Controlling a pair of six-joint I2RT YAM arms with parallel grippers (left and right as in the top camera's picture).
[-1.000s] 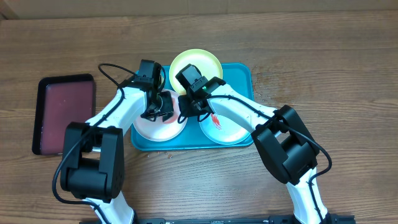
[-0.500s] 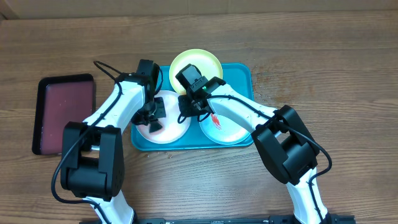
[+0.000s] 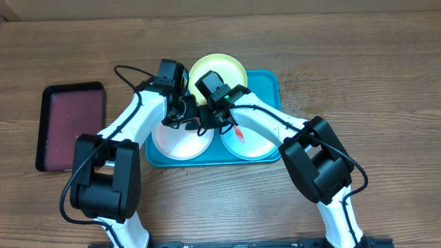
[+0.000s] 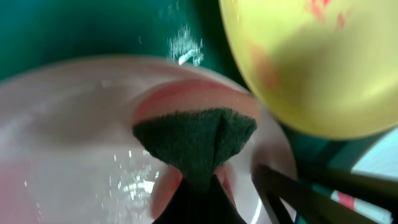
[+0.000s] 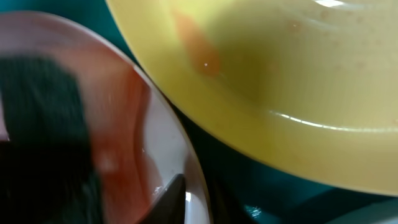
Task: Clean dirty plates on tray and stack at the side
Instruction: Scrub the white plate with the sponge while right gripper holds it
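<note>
The turquoise tray (image 3: pixel 272 83) holds three plates. The white plate (image 3: pixel 176 141) lies front left, the mint-blue plate (image 3: pixel 251 146) with a red smear front right, and the yellow-green plate (image 3: pixel 219 69) at the back. My left gripper (image 3: pixel 185 110) is shut on a dark green sponge (image 4: pixel 196 140). It presses the sponge on a red smear near the white plate's far rim (image 4: pixel 74 124). My right gripper (image 3: pixel 207 122) pinches the white plate's rim (image 5: pixel 177 140), one finger inside (image 5: pixel 193 199). The yellow-green plate (image 5: pixel 280 74) shows faint red marks close behind.
A dark maroon tray (image 3: pixel 72 124) with a black rim lies on the wooden table to the left of the turquoise tray. The two grippers work very close together over the white plate's right side.
My left gripper has swept the sponge from the white plate's left middle to its far right rim, next to my right gripper. The right arm has stayed put.
</note>
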